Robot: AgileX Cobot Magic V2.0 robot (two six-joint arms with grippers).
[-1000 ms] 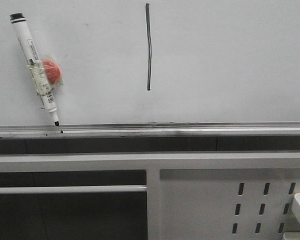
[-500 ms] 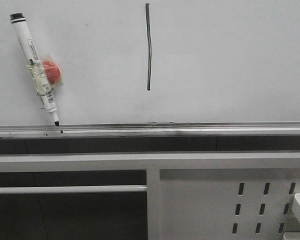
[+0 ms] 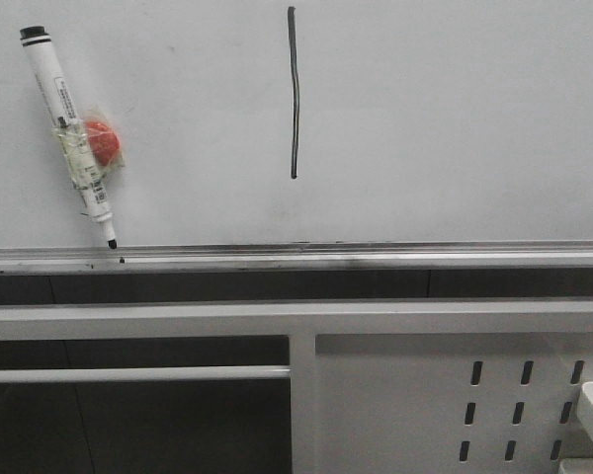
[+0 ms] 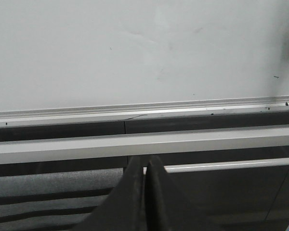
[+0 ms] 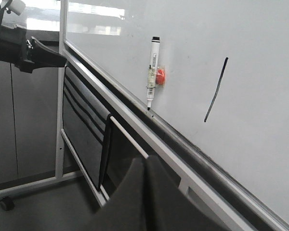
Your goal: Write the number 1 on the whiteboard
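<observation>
Front view: the number 1 [image 3: 295,94] stands mid-whiteboard [image 3: 455,118]; a marker pen [image 3: 69,133] with a red magnet [image 3: 103,142] hangs to its left above the tray rail [image 3: 376,259]. No arms show.

Left wrist view: left gripper [image 4: 145,169] pressed together, empty, stroke out of frame.

Right wrist view: right gripper [image 5: 145,166] likewise closed, its base cut off.

My left pincer [image 4: 144,175] sits with its dark fingers pressed together, holding nothing, below the whiteboard [image 4: 135,53] and its silver tray rail [image 4: 135,114].
</observation>
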